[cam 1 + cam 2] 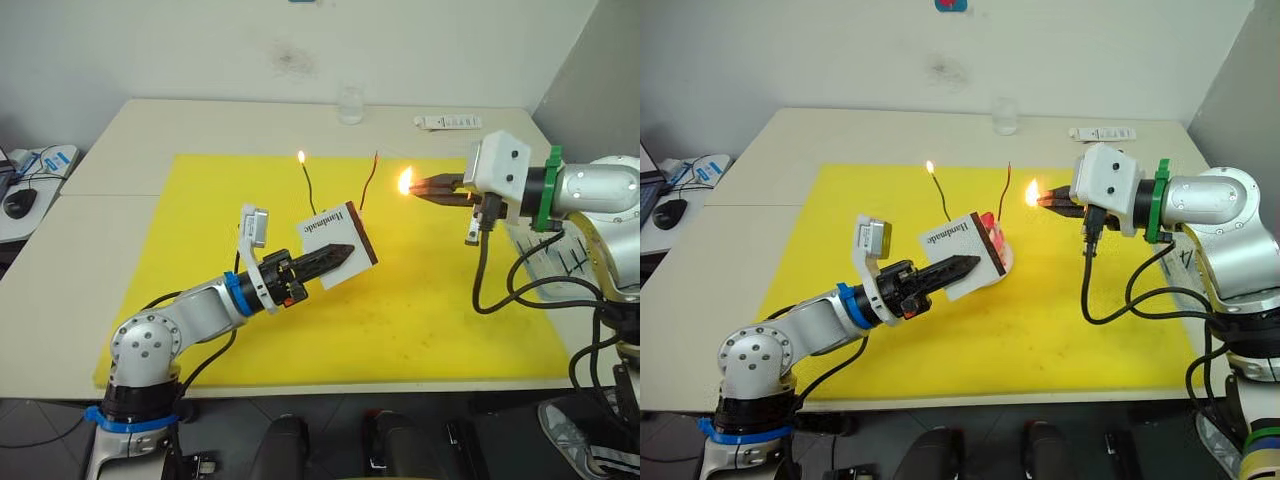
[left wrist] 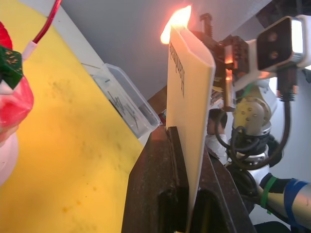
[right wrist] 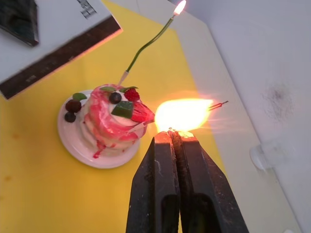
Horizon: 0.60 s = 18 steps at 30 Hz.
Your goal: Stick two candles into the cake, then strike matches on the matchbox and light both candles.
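Note:
The pink cake point(image 3: 109, 121) sits on its white plate on the yellow mat, with both candles stuck in it. The green candle point(image 1: 308, 185) burns at its tip. The red candle point(image 1: 369, 182) shows no flame of its own. My right gripper point(image 1: 420, 186) is shut on a match, whose large flame point(image 1: 405, 181) hangs just right of the red candle's top. In the right wrist view the red candle's tip point(image 3: 219, 103) pokes out past that flame. My left gripper point(image 1: 345, 251) is shut on the white matchbox point(image 1: 330, 228), held upright in front of the cake.
A glass point(image 1: 350, 104) and a white strip point(image 1: 448, 122) lie at the table's far edge. A clear tray point(image 1: 556, 262) sits at the mat's right edge under my right arm. A mouse point(image 1: 18, 203) rests on the side desk at left.

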Tool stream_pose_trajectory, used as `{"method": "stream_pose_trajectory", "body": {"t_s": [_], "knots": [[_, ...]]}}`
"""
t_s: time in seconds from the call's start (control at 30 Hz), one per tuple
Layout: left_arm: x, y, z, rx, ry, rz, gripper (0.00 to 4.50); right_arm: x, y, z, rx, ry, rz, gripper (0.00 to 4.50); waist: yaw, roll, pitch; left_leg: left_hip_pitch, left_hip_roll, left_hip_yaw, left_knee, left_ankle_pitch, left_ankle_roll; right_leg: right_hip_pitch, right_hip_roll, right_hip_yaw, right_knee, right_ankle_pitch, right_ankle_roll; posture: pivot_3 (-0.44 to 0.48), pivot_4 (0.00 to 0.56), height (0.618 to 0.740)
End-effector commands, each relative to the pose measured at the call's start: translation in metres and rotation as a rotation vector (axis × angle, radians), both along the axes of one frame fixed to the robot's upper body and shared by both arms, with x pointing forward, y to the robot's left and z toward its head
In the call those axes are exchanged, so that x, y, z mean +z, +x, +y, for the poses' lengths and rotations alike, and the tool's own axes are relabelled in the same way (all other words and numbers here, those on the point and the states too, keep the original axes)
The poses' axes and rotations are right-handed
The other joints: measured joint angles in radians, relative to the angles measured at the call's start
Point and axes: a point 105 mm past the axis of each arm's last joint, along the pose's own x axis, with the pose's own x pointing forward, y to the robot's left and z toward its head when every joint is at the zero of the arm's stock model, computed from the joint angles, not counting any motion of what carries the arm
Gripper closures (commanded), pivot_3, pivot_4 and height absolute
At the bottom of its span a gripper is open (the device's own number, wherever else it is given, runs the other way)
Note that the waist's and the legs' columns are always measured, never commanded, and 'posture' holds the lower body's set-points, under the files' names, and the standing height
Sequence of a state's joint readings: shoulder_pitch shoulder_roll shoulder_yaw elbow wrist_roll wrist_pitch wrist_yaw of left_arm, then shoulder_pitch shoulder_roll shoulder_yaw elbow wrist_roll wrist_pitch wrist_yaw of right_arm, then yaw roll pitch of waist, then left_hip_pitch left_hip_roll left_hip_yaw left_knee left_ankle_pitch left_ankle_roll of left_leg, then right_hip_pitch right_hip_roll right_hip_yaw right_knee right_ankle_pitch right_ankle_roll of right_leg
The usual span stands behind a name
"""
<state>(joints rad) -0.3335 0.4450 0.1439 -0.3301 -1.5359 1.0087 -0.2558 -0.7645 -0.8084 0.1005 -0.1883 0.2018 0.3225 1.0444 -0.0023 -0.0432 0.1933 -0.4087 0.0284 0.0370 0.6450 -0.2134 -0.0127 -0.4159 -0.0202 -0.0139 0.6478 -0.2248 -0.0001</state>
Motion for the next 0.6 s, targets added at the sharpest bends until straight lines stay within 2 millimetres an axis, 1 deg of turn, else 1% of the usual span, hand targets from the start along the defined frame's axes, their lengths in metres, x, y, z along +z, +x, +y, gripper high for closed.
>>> {"method": "stream_pose_trajectory", "body": {"t_s": [0.03,0.27,0.43,0.6], "knots": [[0.012,-0.01,0.002,-0.009,-0.019,-0.049,4.5,0.011,0.008,-0.002,-0.056,0.041,-0.053,4.47,0.0,0.0,0.0,0.0,0.0,0.0,0.0,0.0,0.0,0.0,0.0,0.0,0.0,0.0,0.0,0.0,0.15,0.74],[0.011,-0.017,0.003,-0.017,-0.015,-0.05,4.5,0.011,0.024,0.001,-0.122,0.117,-0.061,4.47,0.0,0.0,0.0,0.0,0.0,0.0,0.0,0.0,0.0,0.0,0.0,0.0,0.0,0.001,0.0,0.0,0.15,0.74],[0.01,-0.018,0.004,-0.021,-0.004,-0.051,4.5,0.015,0.035,0.006,-0.149,0.157,-0.084,4.47,0.0,0.0,0.0,0.0,0.0,0.0,0.0,0.0,0.0,0.0,0.001,0.0,0.0,0.001,0.0,0.0,0.15,0.74],[0.009,-0.019,0.004,-0.025,0.003,-0.054,4.5,0.016,0.041,0.013,-0.15,0.181,-0.097,4.47,0.0,0.0,0.0,0.0,0.0,0.0,0.0,0.0,0.0,0.0,0.001,0.0,0.0,0.001,0.0,0.0,0.15,0.74]]}}
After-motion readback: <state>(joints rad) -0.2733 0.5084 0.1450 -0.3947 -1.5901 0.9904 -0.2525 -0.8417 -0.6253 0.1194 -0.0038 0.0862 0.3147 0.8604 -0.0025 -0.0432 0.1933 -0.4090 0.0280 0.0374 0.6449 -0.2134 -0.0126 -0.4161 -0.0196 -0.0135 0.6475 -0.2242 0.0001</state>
